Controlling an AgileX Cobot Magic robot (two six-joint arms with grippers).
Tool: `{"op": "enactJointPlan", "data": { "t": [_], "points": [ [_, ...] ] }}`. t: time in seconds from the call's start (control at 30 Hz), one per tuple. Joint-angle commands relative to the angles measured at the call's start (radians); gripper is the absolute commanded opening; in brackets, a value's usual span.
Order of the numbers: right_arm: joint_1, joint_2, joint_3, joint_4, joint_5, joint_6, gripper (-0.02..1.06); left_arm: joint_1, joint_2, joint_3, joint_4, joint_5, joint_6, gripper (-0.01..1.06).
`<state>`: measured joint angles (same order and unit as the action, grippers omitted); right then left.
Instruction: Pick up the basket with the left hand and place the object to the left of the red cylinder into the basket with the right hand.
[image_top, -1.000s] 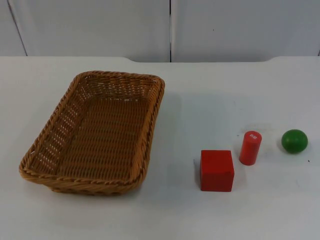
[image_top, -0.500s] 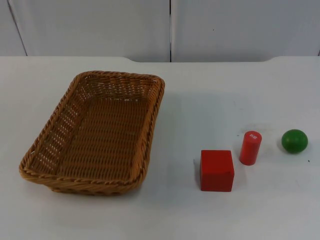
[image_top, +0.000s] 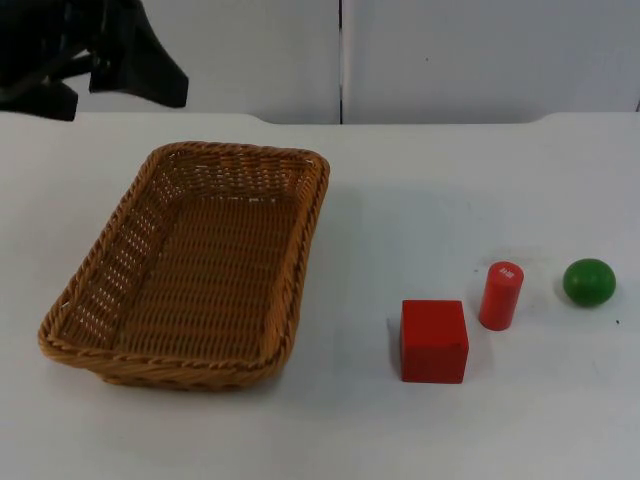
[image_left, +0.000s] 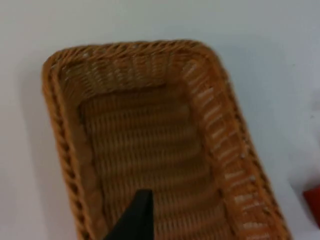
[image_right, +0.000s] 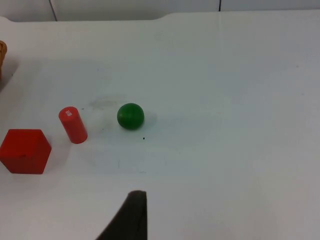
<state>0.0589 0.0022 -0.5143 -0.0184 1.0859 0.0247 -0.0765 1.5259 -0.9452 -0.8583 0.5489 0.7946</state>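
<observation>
**Left arm at the basket's far end; cube waits left of the cylinder**

Top view: I saw the left gripper (image_top: 130, 75) hanging over the table's far left, just beyond the far short rim of the woven brown wicker basket (image_top: 190, 265). The basket's long axis ran toward me. The red wooden cube (image_top: 434, 340) sat just left of the red cylinder (image_top: 500, 295), with the green ball (image_top: 588, 281) beyond.

Left wrist view: the basket lay directly ahead of the fingertip (image_left: 135, 217). The gripper was open.

Right wrist view: the right gripper waited, its state unreadable, cube ahead and off to the side.
</observation>
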Motion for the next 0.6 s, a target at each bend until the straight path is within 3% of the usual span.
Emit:
{"op": "enactJointPlan", "data": {
  "t": [0.0,0.27,0.57],
  "points": [
    [-0.006,-0.002,-0.001,-0.006,-0.008,-0.007,1.05,-0.006,0.026,-0.008,0.047,-0.036,-0.043,1.05],
    [-0.006,-0.002,-0.001,-0.006,-0.008,-0.007,1.05,-0.006,0.105,-0.010,0.070,-0.094,-0.043,1.05],
    [-0.006,-0.002,-0.001,-0.006,-0.008,-0.007,1.05,-0.004,0.240,-0.114,0.153,-0.051,-0.135,1.05]
  ]
}}
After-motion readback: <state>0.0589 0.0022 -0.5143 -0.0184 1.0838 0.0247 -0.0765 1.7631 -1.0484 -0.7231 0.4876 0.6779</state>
